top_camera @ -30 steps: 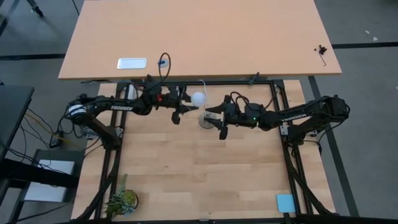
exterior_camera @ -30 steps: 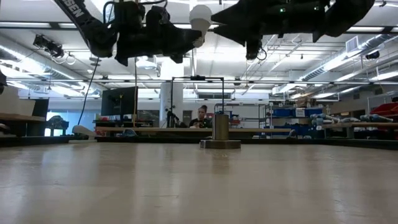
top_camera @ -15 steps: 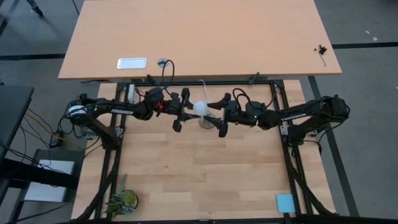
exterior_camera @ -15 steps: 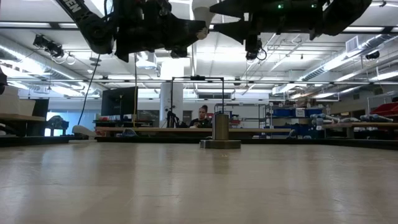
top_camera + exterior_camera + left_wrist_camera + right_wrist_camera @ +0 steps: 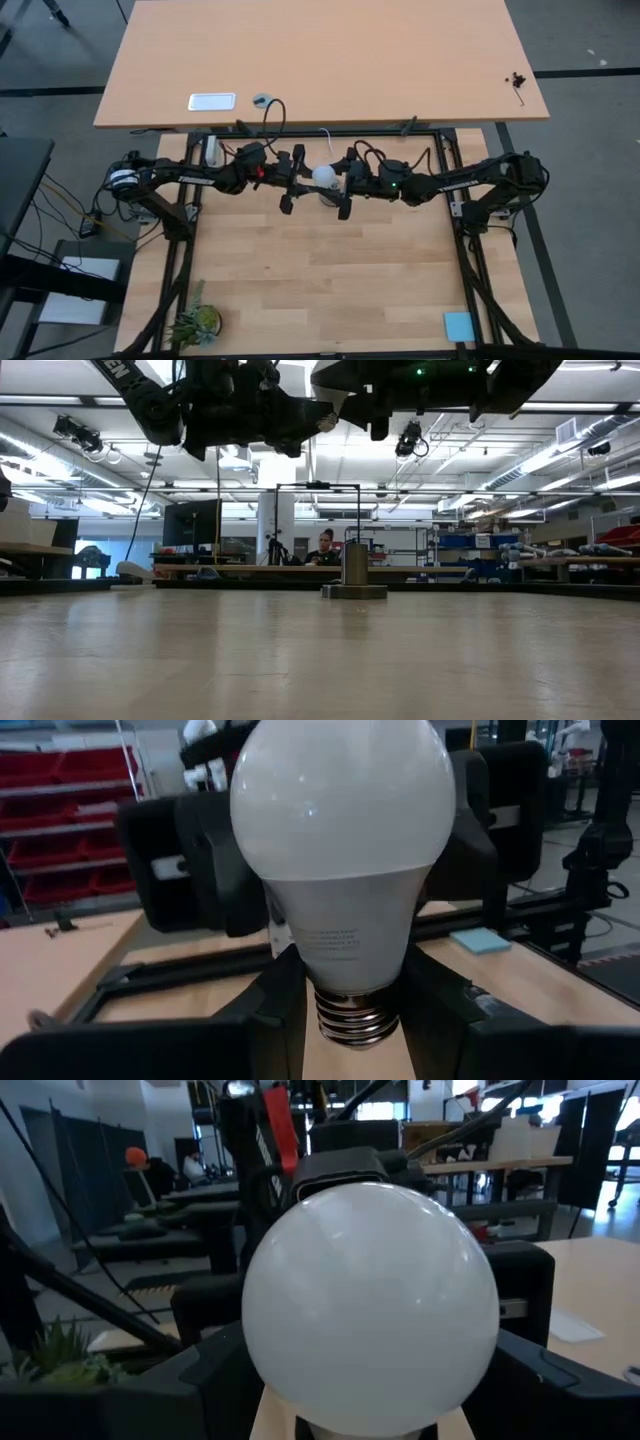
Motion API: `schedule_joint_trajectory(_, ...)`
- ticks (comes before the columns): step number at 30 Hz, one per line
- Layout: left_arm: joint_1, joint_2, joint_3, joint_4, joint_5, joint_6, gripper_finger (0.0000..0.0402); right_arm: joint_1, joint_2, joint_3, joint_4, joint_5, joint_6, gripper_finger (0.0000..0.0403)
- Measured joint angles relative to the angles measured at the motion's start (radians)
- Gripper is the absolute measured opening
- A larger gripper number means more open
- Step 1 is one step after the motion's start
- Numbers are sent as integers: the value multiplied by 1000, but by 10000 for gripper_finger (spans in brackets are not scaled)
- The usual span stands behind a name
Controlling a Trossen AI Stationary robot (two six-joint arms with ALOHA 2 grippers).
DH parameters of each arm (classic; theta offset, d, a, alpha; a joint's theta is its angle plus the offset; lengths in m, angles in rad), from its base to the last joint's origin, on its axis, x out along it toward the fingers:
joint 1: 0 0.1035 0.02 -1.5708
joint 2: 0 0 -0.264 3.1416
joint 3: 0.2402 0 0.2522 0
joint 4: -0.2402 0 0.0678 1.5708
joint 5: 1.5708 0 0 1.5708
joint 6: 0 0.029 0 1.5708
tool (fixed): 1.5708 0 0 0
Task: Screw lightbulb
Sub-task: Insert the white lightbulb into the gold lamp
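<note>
The white lightbulb (image 5: 323, 177) hangs in the air over the middle of the table, with my left gripper (image 5: 305, 181) shut on its narrow end. Its round globe (image 5: 370, 1310) points up, and my right gripper (image 5: 338, 184) is open. The right fingers (image 5: 190, 860) stand on either side of the globe; no touch shows. The grey socket (image 5: 354, 572) stands upright on its round foot on the table below both grippers. In the high view the bulb and the grippers mostly cover the socket. My left gripper pinches the bulb's narrow end at the screw thread (image 5: 322, 1012) between its two fingers (image 5: 285, 1005). The fingers come level from the table's left side. The bulb stands upright across the fingers, globe up, lifted clear above the socket.
A second wooden table (image 5: 320, 60) adjoins the far edge, with a white flat thing (image 5: 212, 101) on it. A small plant (image 5: 195, 322) sits at the near left and a blue pad (image 5: 459, 325) at the near right. A person (image 5: 322, 547) sits far behind.
My right gripper has opened and gone toward the table's left, so its fingers now flank the bulb's globe. My left gripper has carried the bulb a little toward the near edge, still upright and shut on it.
</note>
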Motion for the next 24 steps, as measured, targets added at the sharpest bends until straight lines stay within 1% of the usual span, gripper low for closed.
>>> schedule_joint_trajectory(9, 0, -1, 1, -18, 1, 0, 119, 0, 0, 0, -1, 0, -13, 271)
schedule_joint_trajectory(18, 0, -1, 2, -29, -2, -2, 139, 0, 0, 0, -2, 0, -25, 267)
schedule_joint_trajectory(24, 14, -1, 2, -31, -1, -6, 146, -1, -18, -1, -14, 3, -62, 266)
